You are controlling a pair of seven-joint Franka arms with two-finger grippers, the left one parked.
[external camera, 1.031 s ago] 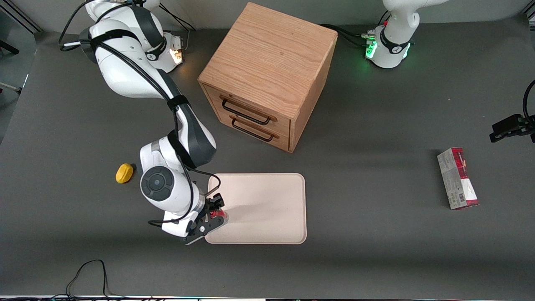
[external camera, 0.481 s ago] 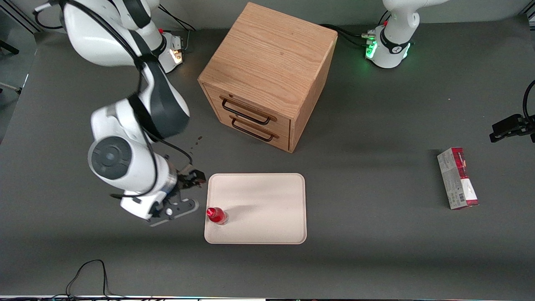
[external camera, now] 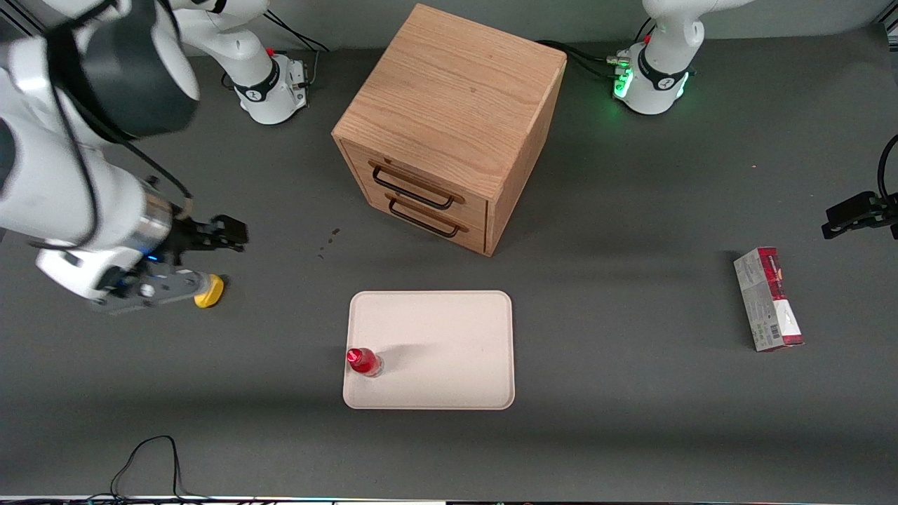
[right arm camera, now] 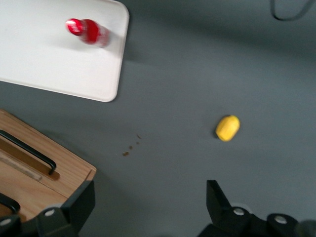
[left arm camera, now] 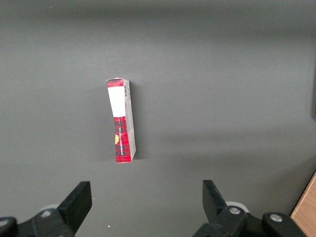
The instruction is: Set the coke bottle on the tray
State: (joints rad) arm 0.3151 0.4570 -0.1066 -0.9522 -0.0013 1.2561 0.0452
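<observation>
This is a robot laboratory. Two white arm bases (external camera: 270,88) are bolted on a bench (external camera: 631,421) covered with a dark grey mat, one base glowing with green status light (external camera: 621,84). Near the wooden drawer cabinet (external camera: 449,126), loose black cables (external camera: 151,459) run along the bench edge.

Dark grey matte table (external camera: 631,435) is carrying a big light-oak two-drawer cabinet (external camera: 449,126) near its edge farthest from the front camera. Flat cream-white rectangular tray (external camera: 449,344) is sitting in front of the cabinet's drawers. Small yellow lemon-shaped object (external camera: 210,291) is lying toward the working arm's end, red-and-grey carton box (external camera: 767,299) toward the parked arm's end. The gripper (external camera: 193,259) is hanging high over bare table between the lemon-shaped object and the cabinet, fingers spread.
</observation>
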